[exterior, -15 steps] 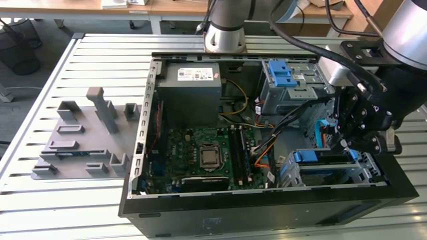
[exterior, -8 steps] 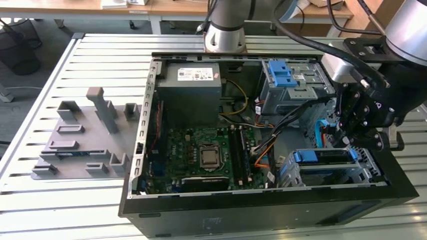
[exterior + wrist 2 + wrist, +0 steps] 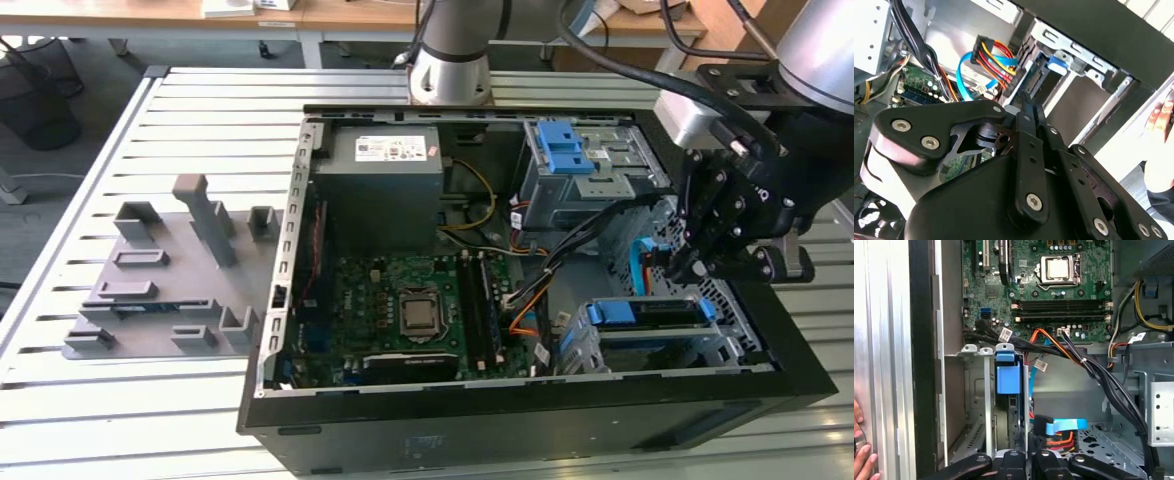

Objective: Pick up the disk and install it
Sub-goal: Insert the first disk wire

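Observation:
The disk (image 3: 651, 313) stands on edge in the lower front bay of the open computer case (image 3: 534, 410). Its blue carrier rail and handle face up. In the first wrist view the disk's blue handle (image 3: 1008, 374) sits between the bay's metal rails. My gripper (image 3: 691, 272) hangs right over the end of the disk toward the exterior view's right. Its fingers are shut together, and the tips (image 3: 1027, 97) are clear above the disk's (image 3: 1034, 75) top edge. In the first wrist view the gripper (image 3: 1027, 460) lines up with the disk's dark edge.
Black, orange and blue cables (image 3: 587, 235) run beside the bay. An upper drive cage with a blue latch (image 3: 571, 150), a grey power-supply box (image 3: 387, 160) and the motherboard (image 3: 400, 300) fill the case. A grey fixture (image 3: 160, 270) lies outside. A hand (image 3: 860, 455) rests by the case's front.

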`<state>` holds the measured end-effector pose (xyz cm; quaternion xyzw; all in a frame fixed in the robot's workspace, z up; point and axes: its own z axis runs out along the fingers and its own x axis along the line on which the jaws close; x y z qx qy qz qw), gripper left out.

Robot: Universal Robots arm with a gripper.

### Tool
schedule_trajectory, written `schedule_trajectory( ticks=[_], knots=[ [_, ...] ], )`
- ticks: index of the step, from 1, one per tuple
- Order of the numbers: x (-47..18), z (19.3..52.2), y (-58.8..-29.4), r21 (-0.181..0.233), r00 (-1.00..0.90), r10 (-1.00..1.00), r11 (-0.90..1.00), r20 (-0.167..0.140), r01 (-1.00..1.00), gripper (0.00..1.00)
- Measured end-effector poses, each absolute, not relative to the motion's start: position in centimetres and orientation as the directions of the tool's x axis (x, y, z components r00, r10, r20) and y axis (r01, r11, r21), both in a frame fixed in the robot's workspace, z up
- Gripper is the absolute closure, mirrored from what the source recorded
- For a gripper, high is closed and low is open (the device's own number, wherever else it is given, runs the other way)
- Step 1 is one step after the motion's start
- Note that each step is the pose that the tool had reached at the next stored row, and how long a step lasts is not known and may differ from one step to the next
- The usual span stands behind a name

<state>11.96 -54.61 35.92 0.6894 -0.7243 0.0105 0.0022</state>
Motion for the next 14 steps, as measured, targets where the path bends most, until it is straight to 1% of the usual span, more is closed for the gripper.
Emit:
schedule_trajectory(
  ticks=[4, 5, 6, 7, 14],
  knots=[
    [12.19, 35.91, -54.23, -0.012, -0.05, -0.999, 0.049, 0.018, -0.999, 0.81],
    [12.19, 35.91, -54.23, -0.012, -0.05, -0.999, 0.05, 0.018, -0.999, 0.76],
    [12.2, 35.91, -54.23, -0.012, -0.05, -0.999, 0.05, 0.018, -0.999, 0.76],
    [12.2, 35.91, -54.22, -0.012, -0.05, -0.999, 0.049, 0.018, -0.999, 0.69],
    [12.21, 35.91, -54.22, -0.012, -0.05, -0.999, 0.049, 0.018, -0.999, 0.69]
  ],
)
